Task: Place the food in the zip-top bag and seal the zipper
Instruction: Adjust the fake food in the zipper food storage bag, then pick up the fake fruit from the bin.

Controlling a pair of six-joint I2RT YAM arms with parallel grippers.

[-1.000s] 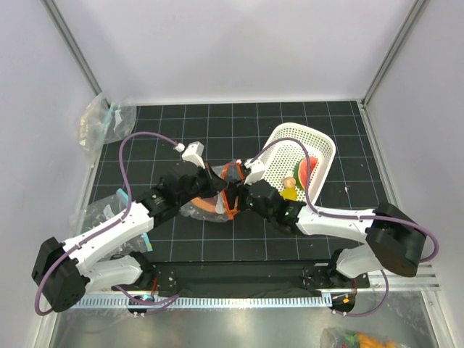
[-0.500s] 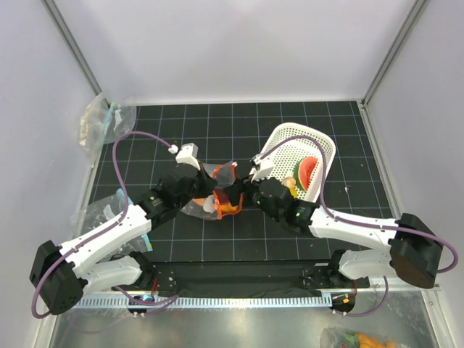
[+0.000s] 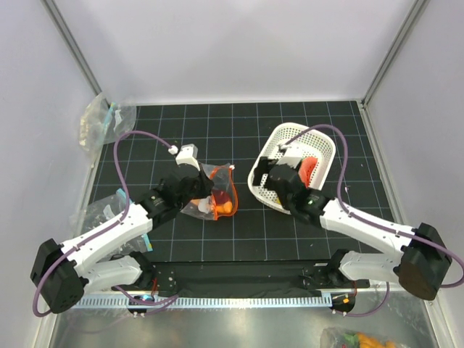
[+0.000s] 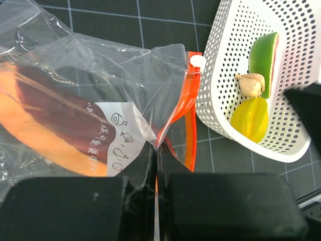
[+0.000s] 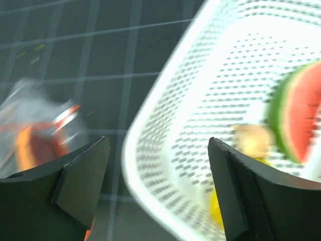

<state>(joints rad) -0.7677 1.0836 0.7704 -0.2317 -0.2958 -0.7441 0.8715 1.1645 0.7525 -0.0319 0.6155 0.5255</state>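
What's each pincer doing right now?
Left pincer: closed, pinching the zip-top bag.
Right pincer: open, holding nothing.

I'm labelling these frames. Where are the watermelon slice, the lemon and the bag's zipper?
watermelon slice (image 4: 262, 60), left wrist view, green rind.
lemon (image 4: 249, 119), left wrist view, middle of yellow skin.
zipper (image 4: 191, 85), left wrist view, upper stretch of orange strip.
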